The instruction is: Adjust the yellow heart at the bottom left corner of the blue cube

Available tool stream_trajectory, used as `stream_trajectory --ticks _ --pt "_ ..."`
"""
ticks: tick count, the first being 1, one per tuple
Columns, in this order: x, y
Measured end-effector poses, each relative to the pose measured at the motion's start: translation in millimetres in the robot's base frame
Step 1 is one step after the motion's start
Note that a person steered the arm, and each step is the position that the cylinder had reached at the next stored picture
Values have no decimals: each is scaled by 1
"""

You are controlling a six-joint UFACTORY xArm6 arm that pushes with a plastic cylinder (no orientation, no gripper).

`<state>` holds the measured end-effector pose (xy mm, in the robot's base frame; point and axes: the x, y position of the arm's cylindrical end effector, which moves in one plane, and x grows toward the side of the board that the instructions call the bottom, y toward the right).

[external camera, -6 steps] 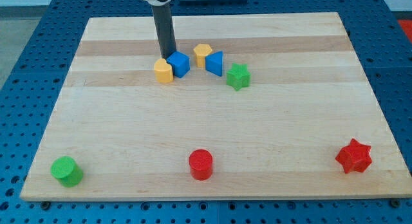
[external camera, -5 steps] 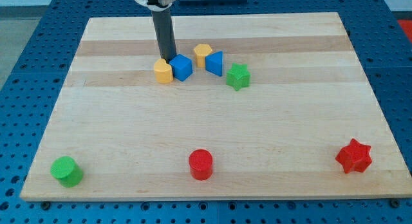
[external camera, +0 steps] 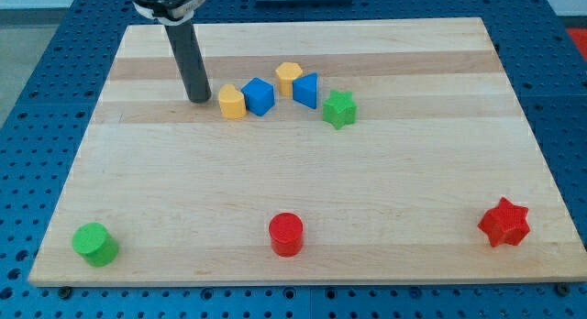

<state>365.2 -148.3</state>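
The yellow heart [external camera: 232, 103] sits on the wooden board [external camera: 293, 191], touching the lower left side of the blue cube [external camera: 259, 95]. My tip [external camera: 199, 99] stands on the board just to the view's left of the yellow heart, a small gap apart from it. The dark rod rises from the tip toward the view's top left.
A yellow hexagon-like block [external camera: 289, 78], a blue triangular block [external camera: 306, 89] and a green star [external camera: 338, 109] cluster to the right of the cube. A green cylinder [external camera: 94, 243], a red cylinder [external camera: 286, 234] and a red star [external camera: 503, 222] lie along the view's bottom.
My tip has moved from just above the yellow heart and blue cube to the view's left of the heart. The blue cube has shifted slightly to the view's lower right; the other blocks have not visibly shifted.
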Motion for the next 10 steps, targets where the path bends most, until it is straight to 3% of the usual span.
stream_trajectory --ticks 4,5,7,10 --pt "42 19" --pt "-3 -21" --pt "-15 17" --pt "46 31"
